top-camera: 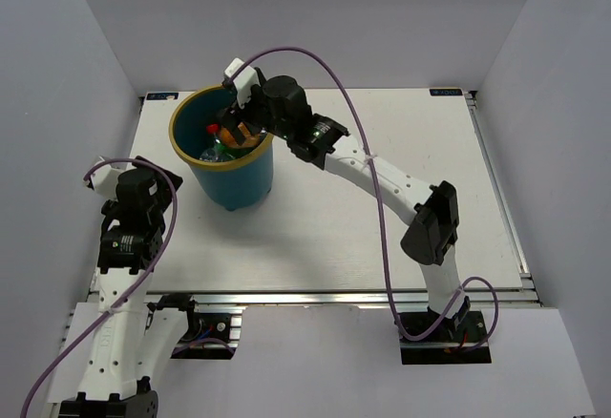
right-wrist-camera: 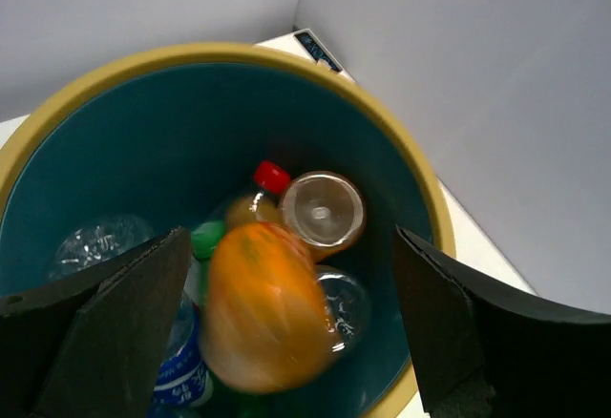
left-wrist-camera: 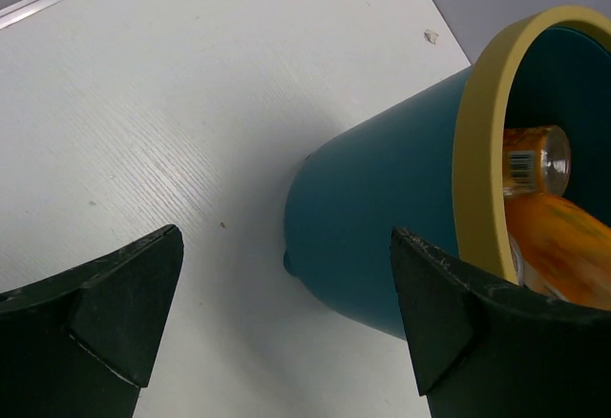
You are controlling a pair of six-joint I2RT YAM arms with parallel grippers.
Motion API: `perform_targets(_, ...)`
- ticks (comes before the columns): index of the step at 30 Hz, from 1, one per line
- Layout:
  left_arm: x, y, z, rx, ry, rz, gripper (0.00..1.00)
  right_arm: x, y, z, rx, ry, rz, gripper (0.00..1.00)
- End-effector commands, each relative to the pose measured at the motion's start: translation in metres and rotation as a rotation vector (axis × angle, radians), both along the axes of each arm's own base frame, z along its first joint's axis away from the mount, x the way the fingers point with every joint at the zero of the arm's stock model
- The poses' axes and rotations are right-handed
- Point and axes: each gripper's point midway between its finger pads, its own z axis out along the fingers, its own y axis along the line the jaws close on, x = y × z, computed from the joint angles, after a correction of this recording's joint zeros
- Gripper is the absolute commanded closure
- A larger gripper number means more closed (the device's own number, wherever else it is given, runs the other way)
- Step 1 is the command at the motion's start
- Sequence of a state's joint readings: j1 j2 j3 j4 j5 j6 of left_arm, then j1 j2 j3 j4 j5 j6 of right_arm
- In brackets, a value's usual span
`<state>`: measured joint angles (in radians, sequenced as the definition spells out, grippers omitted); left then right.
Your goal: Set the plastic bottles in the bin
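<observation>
1. Bottles: we see all of them inside the bin (right-wrist-camera: 410, 179). One stubby orange bottle (right-wrist-camera: 263, 308) shows blurred in mid-bin, between the right gripper (right-wrist-camera: 286, 237) fingers and touching neither.
2. A second orange bottle (right-wrist-camera: 323, 213) lies base-up toward the wrist camera, just beside the blurred one. The left wrist view shows a barcode on its label.
3. Red cap (right-wrist-camera: 271, 177) sits touching the second orange bottle, on its left side. Green cap (right-wrist-camera: 207, 240) sits left of the blurred bottle.
4. Clear bottles: one pale base (right-wrist-camera: 95, 241) at the bin's left wall and another clear body (right-wrist-camera: 344, 299) to the right. A blue label (right-wrist-camera: 181, 375) shows low left; we cannot tell which bottle it belongs to.
5. Count seen: two orange, one red-capped, one green-capped, at least two clear.
6. Bin: one, teal with a yellow rim, tapering downward, upright on the far-left part of the white table (top-camera: 315, 237).
7. Right gripper: jaws wide apart over the bin mouth, clamped on nothing.
8. Left gripper (left-wrist-camera: 286, 237): jaws wide apart, empty, well above the table near its left edge, facing the bin's side.
</observation>
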<state>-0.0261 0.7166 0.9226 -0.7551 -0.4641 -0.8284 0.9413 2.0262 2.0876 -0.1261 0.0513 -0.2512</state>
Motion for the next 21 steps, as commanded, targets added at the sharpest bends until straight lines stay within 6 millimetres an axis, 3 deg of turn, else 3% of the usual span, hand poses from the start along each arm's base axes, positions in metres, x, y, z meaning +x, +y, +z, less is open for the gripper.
perform_targets(1,0.000,0.005,0.001,0.005,-0.010,0.032,0.02,-0.009,-0.021,0.090,0.193,-0.053,0.014,0.11)
perform_targets(5,0.000,0.008,0.002,0.004,-0.016,0.050,0.02,-0.024,-0.051,0.122,0.262,-0.045,0.094,0.11)
perform_targets(6,0.000,0.009,0.000,0.008,-0.013,0.059,0.02,-0.016,-0.065,0.125,0.274,-0.037,0.078,0.11)
perform_targets(7,0.001,0.009,0.000,0.006,-0.012,0.060,0.02,-0.012,-0.073,0.113,0.278,0.014,0.066,0.11)
perform_targets(8,0.002,0.009,-0.001,0.007,-0.007,0.061,0.02,-0.006,-0.099,0.125,0.302,0.008,0.033,0.11)
perform_targets(9,0.003,0.009,-0.001,0.005,-0.009,0.059,0.02,-0.001,-0.111,0.122,0.307,0.025,0.010,0.11)
perform_targets(10,0.004,0.008,-0.002,0.007,-0.003,0.050,0.02,-0.002,-0.130,0.110,0.315,0.073,-0.023,0.11)
perform_targets(12,0.007,0.008,-0.004,0.011,-0.004,0.047,0.02,0.018,-0.175,0.091,0.342,0.127,-0.126,0.11)
perform_targets(13,0.008,0.009,-0.004,0.016,-0.003,0.051,0.02,0.012,-0.197,0.071,0.358,0.147,-0.161,0.11)
perform_targets(14,0.010,0.009,-0.002,0.017,-0.012,0.054,0.02,0.023,-0.229,0.059,0.396,0.173,-0.240,0.11)
perform_targets(15,0.011,0.010,-0.003,0.019,-0.009,0.058,0.02,0.026,-0.249,0.045,0.417,0.195,-0.295,0.11)
perform_targets(16,0.012,0.011,-0.003,0.023,-0.013,0.064,0.02,0.016,-0.273,0.053,0.469,0.167,-0.335,0.11)
perform_targets(17,0.014,0.012,-0.001,0.026,-0.020,0.068,0.02,0.025,-0.305,0.002,0.460,0.247,-0.454,0.11)
perform_targets(18,0.018,0.013,-0.001,0.028,-0.023,0.075,0.02,0.025,-0.324,-0.013,0.471,0.262,-0.520,0.11)
perform_targets(19,0.019,0.016,0.001,0.036,-0.030,0.090,0.02,0.024,-0.357,-0.017,0.505,0.238,-0.672,0.11)
perform_targets(20,0.022,0.018,0.002,0.041,-0.033,0.100,0.02,0.020,-0.370,-0.050,0.479,0.279,-0.752,0.11)
perform_targets(21,0.024,0.020,0.001,0.050,-0.022,0.112,0.02,0.017,-0.378,-0.059,0.469,0.281,-0.796,0.11)
